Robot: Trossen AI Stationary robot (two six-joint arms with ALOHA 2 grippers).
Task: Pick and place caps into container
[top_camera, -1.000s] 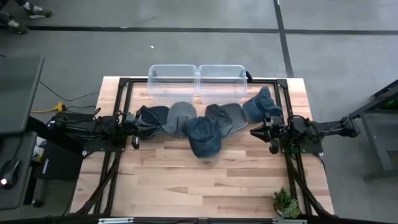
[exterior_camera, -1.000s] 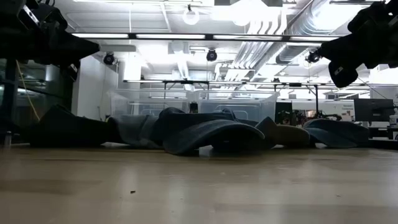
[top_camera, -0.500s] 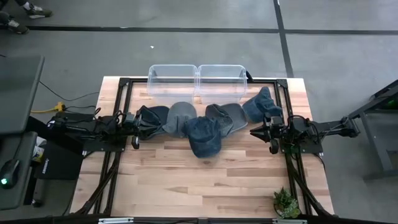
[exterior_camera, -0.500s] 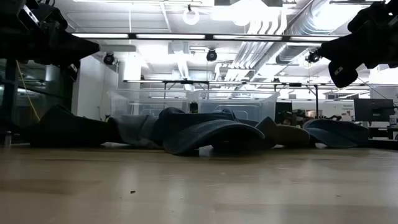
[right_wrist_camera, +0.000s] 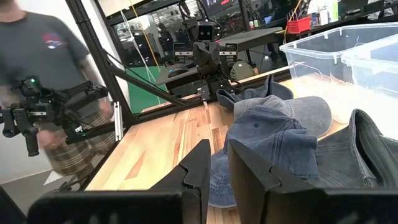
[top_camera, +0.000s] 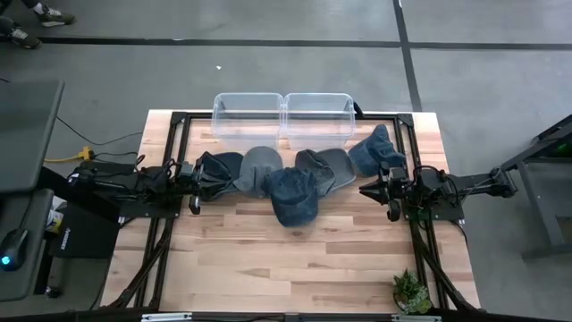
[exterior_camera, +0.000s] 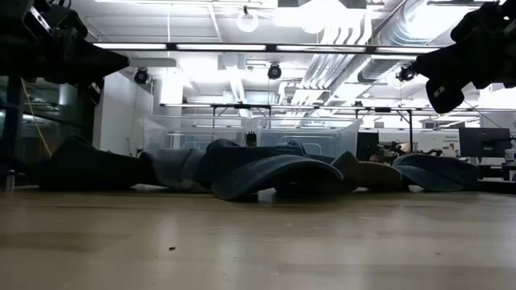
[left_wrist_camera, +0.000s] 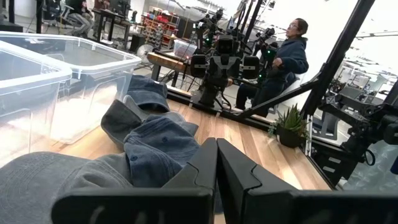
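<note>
Several soft caps lie in a row across the far half of the table: a dark one (top_camera: 217, 172), a grey one (top_camera: 259, 168), a denim-blue one (top_camera: 293, 199) nearest the middle, a grey-dark one (top_camera: 325, 167) and a blue one (top_camera: 375, 150). They overlap at their edges and rest crown-up on the wood. My left gripper (top_camera: 194, 195) hovers at the row's left end, above the dark cap's edge, and is shut (left_wrist_camera: 216, 163). My right gripper (top_camera: 368, 190) hovers beside the row's right end, its fingers (right_wrist_camera: 217, 163) shut but for a narrow slit. Both hang well above the table (exterior_camera: 105, 60) (exterior_camera: 442, 89).
Two clear plastic bins (top_camera: 247, 114) (top_camera: 318, 112) stand side by side at the table's far edge, just behind the caps. A small potted plant (top_camera: 412, 291) sits at the near right corner. Bare wood (top_camera: 286, 259) fills the near half. A person (right_wrist_camera: 43, 74) stands beyond the table's left side.
</note>
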